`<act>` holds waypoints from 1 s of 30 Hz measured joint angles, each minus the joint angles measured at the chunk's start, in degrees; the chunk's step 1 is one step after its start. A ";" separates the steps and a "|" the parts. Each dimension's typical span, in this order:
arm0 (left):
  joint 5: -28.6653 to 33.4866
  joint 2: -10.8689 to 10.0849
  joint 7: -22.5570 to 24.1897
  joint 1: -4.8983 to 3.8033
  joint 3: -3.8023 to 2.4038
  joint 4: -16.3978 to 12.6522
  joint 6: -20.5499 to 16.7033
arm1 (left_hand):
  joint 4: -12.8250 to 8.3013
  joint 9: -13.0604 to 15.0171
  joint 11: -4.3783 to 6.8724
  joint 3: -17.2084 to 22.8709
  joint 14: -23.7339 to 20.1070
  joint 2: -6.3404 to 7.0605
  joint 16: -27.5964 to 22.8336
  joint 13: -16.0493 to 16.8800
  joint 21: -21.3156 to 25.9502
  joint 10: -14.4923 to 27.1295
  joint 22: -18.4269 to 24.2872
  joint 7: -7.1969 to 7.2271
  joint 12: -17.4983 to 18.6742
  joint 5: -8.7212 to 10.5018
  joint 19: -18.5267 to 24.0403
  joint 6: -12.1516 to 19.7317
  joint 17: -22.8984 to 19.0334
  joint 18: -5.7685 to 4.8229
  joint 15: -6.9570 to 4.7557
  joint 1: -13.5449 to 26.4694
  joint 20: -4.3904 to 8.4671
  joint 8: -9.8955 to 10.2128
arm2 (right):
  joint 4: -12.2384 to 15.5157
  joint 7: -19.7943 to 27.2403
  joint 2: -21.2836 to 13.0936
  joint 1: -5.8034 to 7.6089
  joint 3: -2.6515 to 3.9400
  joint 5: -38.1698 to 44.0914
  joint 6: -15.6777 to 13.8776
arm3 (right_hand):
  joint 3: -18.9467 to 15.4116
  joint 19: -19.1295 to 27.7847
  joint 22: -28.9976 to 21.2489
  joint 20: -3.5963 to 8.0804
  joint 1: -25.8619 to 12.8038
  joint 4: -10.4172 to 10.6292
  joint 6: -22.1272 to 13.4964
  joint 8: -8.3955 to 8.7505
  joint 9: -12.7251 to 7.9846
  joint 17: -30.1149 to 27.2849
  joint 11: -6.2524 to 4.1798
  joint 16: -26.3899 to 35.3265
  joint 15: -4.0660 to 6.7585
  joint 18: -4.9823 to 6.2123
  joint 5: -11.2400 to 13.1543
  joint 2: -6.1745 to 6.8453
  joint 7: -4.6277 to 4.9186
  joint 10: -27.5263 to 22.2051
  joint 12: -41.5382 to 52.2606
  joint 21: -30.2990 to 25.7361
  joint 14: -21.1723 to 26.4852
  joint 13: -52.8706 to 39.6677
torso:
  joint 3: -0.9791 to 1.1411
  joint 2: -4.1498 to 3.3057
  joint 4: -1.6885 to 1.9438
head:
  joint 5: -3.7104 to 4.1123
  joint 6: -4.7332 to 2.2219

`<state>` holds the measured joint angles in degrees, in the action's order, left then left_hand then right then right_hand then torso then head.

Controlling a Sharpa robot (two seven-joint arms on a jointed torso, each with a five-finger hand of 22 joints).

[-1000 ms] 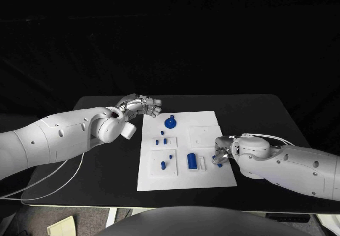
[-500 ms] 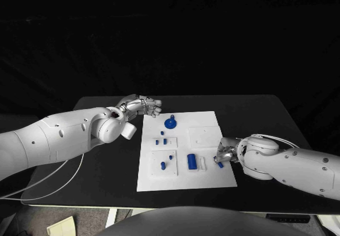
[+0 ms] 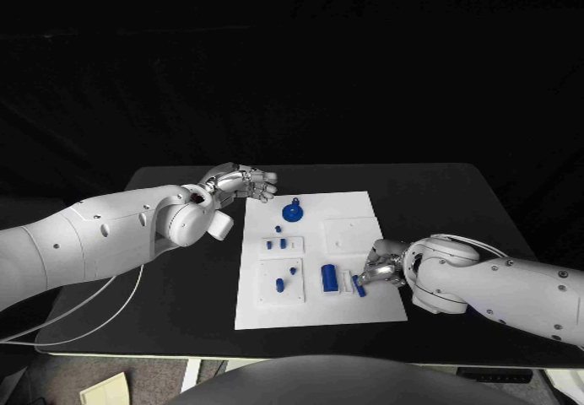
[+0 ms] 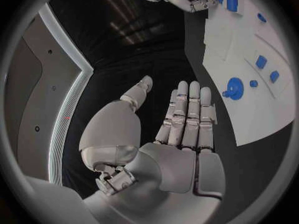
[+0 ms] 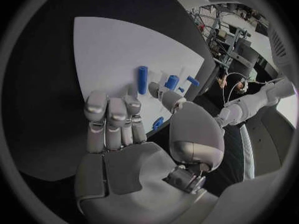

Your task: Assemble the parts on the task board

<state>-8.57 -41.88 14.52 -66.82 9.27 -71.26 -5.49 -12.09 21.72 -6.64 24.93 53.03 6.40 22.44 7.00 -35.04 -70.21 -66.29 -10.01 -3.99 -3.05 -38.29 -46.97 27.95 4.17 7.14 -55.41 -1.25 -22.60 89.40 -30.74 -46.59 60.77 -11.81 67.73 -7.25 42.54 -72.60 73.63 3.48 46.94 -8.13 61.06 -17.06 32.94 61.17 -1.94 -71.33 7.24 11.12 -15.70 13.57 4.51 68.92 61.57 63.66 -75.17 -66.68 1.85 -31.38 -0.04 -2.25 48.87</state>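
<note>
Parts on the white task board (image 3: 353, 211) at mid-desk look mostly loose, so assembly seems early: a round blue piece (image 3: 292, 209) and small pegs lie near the idle left hand (image 3: 244, 180), fingers apart and empty. Farther right, beside a blue cylinder (image 3: 328, 278), the right hand (image 3: 380, 268), higher than a second ago, touches a small blue part (image 3: 359, 287); whether it grips cannot be told.
</note>
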 measured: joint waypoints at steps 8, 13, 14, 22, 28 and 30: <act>0.00 -0.08 -0.04 0.00 0.00 -0.01 0.08 | 0.00 -0.05 0.00 0.00 0.00 0.00 0.00 0.00 0.00 0.00 -0.04 0.00 0.00 0.00 0.00 0.00 0.03 -0.18 0.00 0.00 0.00 0.00 | -0.70 1.29 0.54 0.02 0.04 -4.07 -3.07 | -1.59 0.13 -0.06 0.13 -0.31 0.79 0.00 0.00 0.12 0.11 0.00 0.00 0.07 0.00 -1.61 0.31 -0.01 0.00 0.00 0.00 0.07 -0.08 | 0.00 -0.02 0.01 | 0.08 0.00; 0.00 -0.08 -0.05 0.00 0.00 -0.02 0.12 | 0.00 -0.05 0.00 0.00 0.00 0.00 0.00 0.01 0.00 0.00 -0.04 0.00 0.00 0.00 0.00 0.00 0.05 -0.20 0.00 0.00 0.00 0.00 | -1.26 1.33 0.74 0.02 0.04 -5.08 -2.78 | -2.21 0.14 -0.06 0.13 -0.31 0.80 0.00 0.21 0.12 0.18 0.00 0.00 0.13 0.00 -1.17 0.31 -0.01 0.00 -0.25 0.00 0.13 -0.08 | -0.01 -0.02 0.01 | 0.04 0.03; 0.00 -0.09 -0.06 0.00 0.00 -0.02 0.13 | 0.00 -0.05 0.00 0.00 0.00 0.00 0.00 0.01 0.00 0.00 -0.04 0.00 0.00 0.00 0.00 0.00 0.05 -0.21 0.00 0.00 0.00 0.00 | -1.26 1.32 0.73 0.02 0.04 -5.18 -2.60 | -2.22 0.14 -0.06 0.13 -0.31 0.79 0.00 0.21 0.11 0.18 0.00 0.00 0.13 0.00 -1.16 0.31 -0.01 0.00 -0.25 0.00 0.13 -0.08 | -0.02 -0.02 0.00 | 0.03 0.04; 0.00 -0.17 -0.08 0.00 0.00 -0.01 0.15 | 0.00 -0.05 0.00 0.00 0.00 0.00 0.00 0.01 0.00 0.00 -0.03 0.00 0.00 0.00 0.00 0.00 0.04 -0.31 0.00 0.00 0.00 0.00 | -0.42 1.02 0.19 0.02 0.02 -4.25 -0.74 | -3.01 0.35 -0.05 0.33 -0.31 1.12 -0.01 0.21 0.12 0.24 0.00 0.00 0.11 0.00 0.23 0.31 -0.02 0.00 -0.25 0.00 0.14 -0.20 | 0.00 -0.01 -0.01 | -0.02 0.23; 0.00 -0.17 -0.11 0.00 0.00 -0.01 0.18 | 0.00 -0.04 0.00 0.00 0.00 0.00 0.00 0.01 0.23 0.00 -0.08 0.00 0.00 0.00 0.00 0.00 0.04 -0.52 0.00 0.00 0.00 0.00 | -0.17 0.19 -0.04 0.02 0.01 0.63 2.58 | -4.11 0.48 -0.05 0.45 -0.42 2.06 -0.01 0.21 0.25 0.44 0.00 0.21 0.09 0.00 9.82 1.44 -0.02 0.00 -0.24 0.00 0.16 -0.39 | 0.01 0.00 -0.02 | -0.02 0.20; 0.00 -0.17 -0.12 0.00 0.00 -0.01 0.19 | 0.00 -0.04 0.00 0.00 0.00 0.00 0.00 0.01 0.23 0.00 -0.08 0.00 0.00 0.00 0.00 0.00 0.04 -0.21 0.00 0.00 0.00 0.00 | -0.35 -0.11 -0.23 0.02 0.01 1.87 3.55 | -4.01 0.65 -0.05 0.62 -0.45 2.64 -0.01 0.16 0.44 0.50 0.00 0.22 0.09 0.00 11.84 1.73 -0.03 0.00 -0.24 0.00 0.16 -0.40 | 0.01 0.00 -0.05 | 0.03 0.18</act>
<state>-8.57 -42.04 14.40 -66.82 9.27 -71.27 -5.30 -12.09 21.68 -6.64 24.93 53.02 6.40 22.44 7.01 -34.82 -70.21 -66.37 -10.01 -3.99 -3.05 -38.29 -46.97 27.99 3.97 7.15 -55.41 -1.25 -22.60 89.06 -30.86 -46.82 60.79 -11.81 69.61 -3.70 38.53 -71.95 73.58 4.10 46.49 -5.48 61.05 -16.90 33.38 61.68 -1.95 -71.11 7.33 11.12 -3.86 15.30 4.48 68.92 61.33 63.65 -75.01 -67.08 1.85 -31.38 -0.10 -2.22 49.04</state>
